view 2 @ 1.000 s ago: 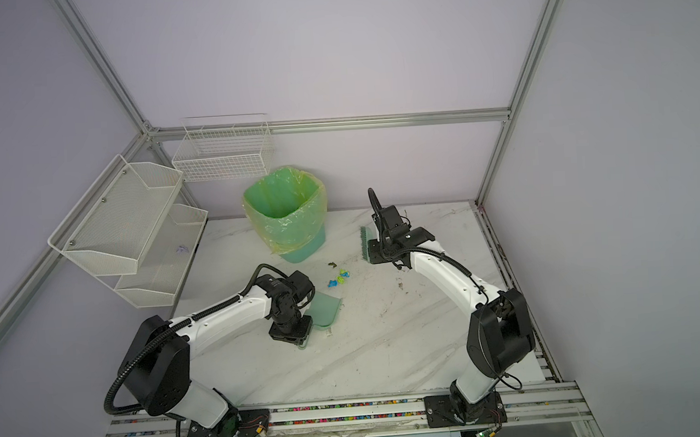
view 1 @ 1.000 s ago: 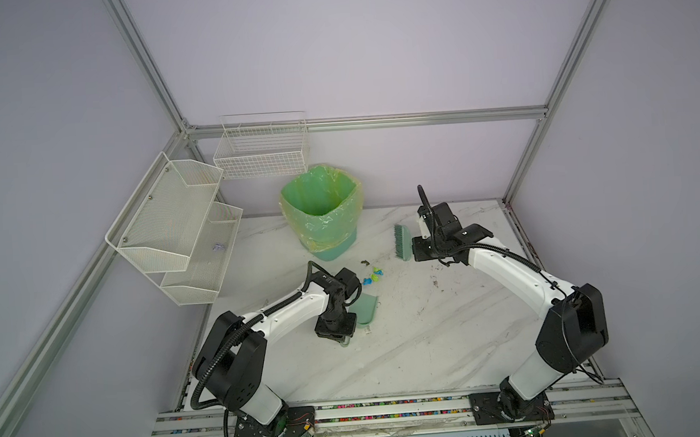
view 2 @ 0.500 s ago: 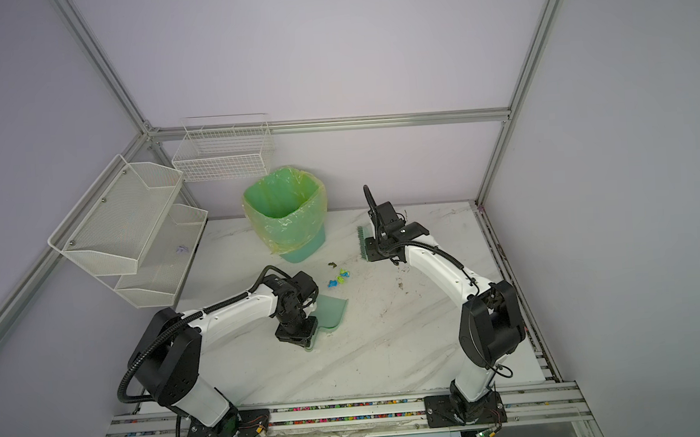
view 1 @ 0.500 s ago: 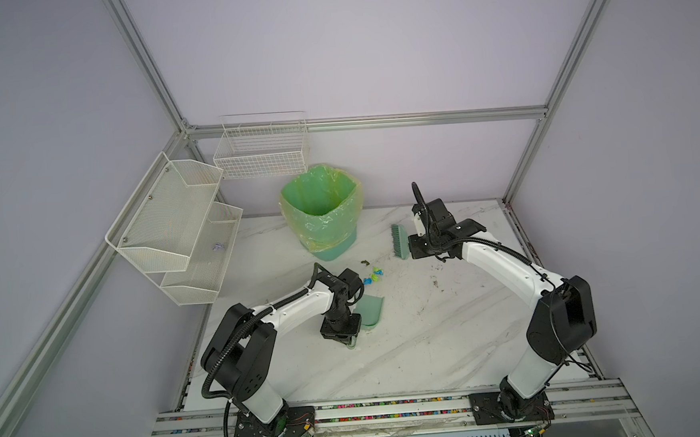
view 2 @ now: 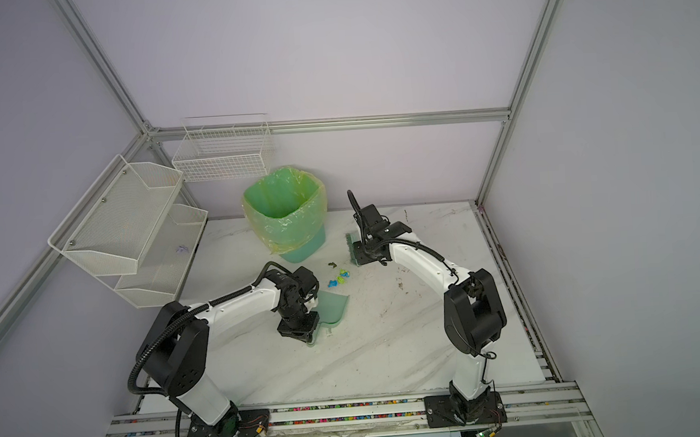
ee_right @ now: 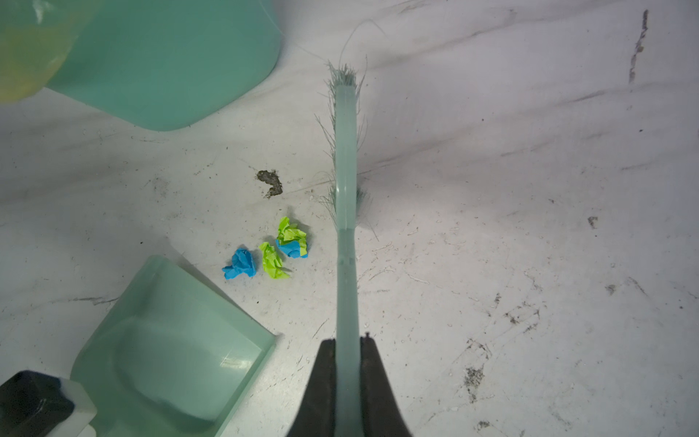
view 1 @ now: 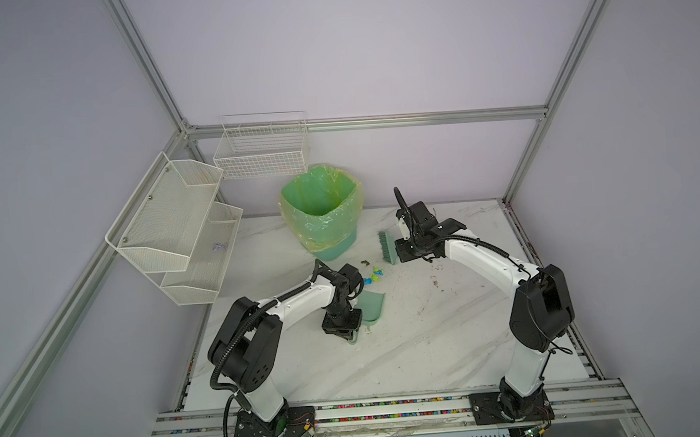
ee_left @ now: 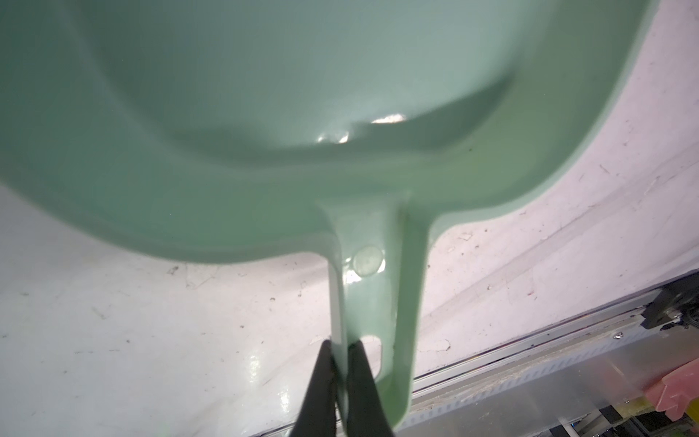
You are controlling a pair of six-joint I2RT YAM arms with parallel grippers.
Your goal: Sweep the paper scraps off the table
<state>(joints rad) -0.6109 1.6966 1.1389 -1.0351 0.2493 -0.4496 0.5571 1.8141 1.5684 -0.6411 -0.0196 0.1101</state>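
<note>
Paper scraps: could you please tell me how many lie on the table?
3, on the table between the dustpan and the brush: a blue wad nearest the dustpan, a lime one in the middle, a lime-and-blue one nearest the brush, possibly two pieces pressed together.

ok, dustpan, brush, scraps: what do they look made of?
Dustpan: likely moulded plastic, pale green, glossy; bright highlights and a round moulding mark on the handle.
Brush: matching green plastic back, slightly translucent; fine stray bristles, probably synthetic, hard to tell.
Scraps: paper, matte, sharply creased wads in blue and lime.
</note>
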